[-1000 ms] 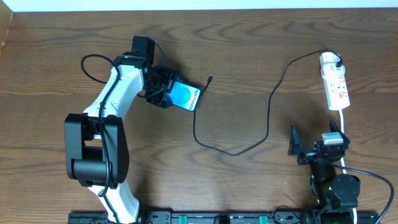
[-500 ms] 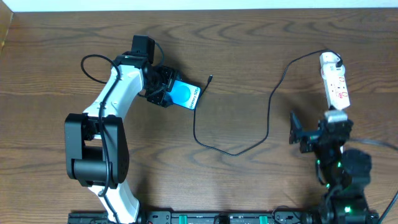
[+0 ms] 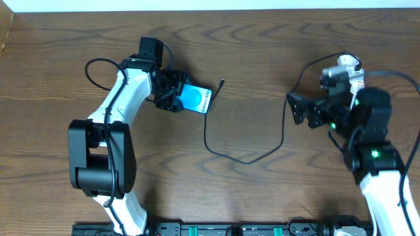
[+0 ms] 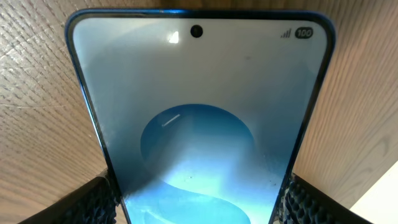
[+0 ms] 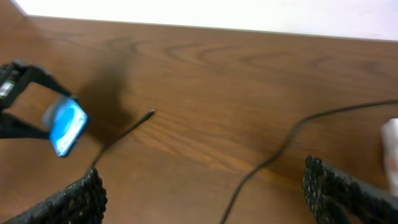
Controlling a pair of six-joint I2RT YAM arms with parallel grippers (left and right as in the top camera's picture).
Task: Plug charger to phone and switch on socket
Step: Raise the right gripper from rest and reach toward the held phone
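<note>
On a dark, strongly grained wooden table, the white-and-black left arm's gripper is clamped on the upper part of the phone, a slim rectangular slab with a glossy blue screen and rounded corners. Seen from the left wrist, the ridged black pads press against both long edges of the handset. A punch-hole camera, signal bars and a "100" badge show along the top end of the glass, above a paler blue circle. The dark lettering near the other end reads "Galaxy S2" and something more, its last characters too small to read from overhead. The phone's long axis runs from the gripper out to the right and slightly toward the front edge of the table, with its bottom end away from the fingers. Whether it rests on the wood cannot be told. Just beyond that end lies the small connector tip of the charger, a thin black cable looping toward the front of the table and back up to the white socket, which is largely hidden by the right arm. The right gripper hangs over the cable with its knurled fingers spread wide, holding nothing.
</note>
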